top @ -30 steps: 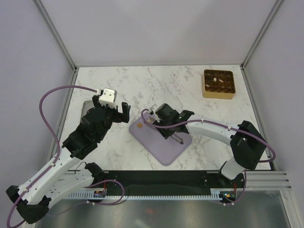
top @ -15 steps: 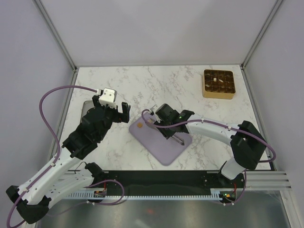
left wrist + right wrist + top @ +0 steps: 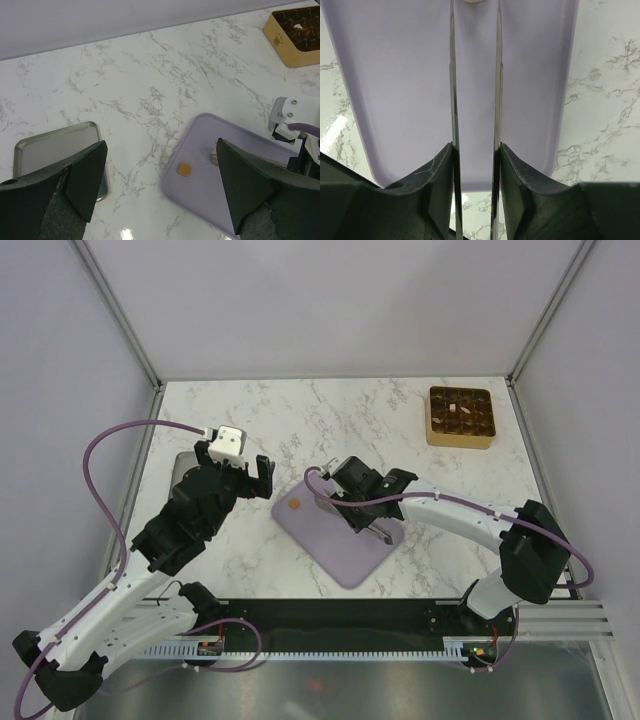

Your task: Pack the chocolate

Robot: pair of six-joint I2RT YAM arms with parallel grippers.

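The right gripper has its thin fingers narrowly apart, flanking a cream chocolate on the lilac mat. I cannot tell whether they pinch it. A tan chocolate lies just left. The left gripper hangs wide open. Other chocolates sit in the gold tray, far right.

A caramel chocolate lies on the mat (gold tray well apart).

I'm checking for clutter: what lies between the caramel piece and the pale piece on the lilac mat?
Nothing but bare lilac mat, as the left wrist view shows: the caramel piece and the pale piece lie apart.
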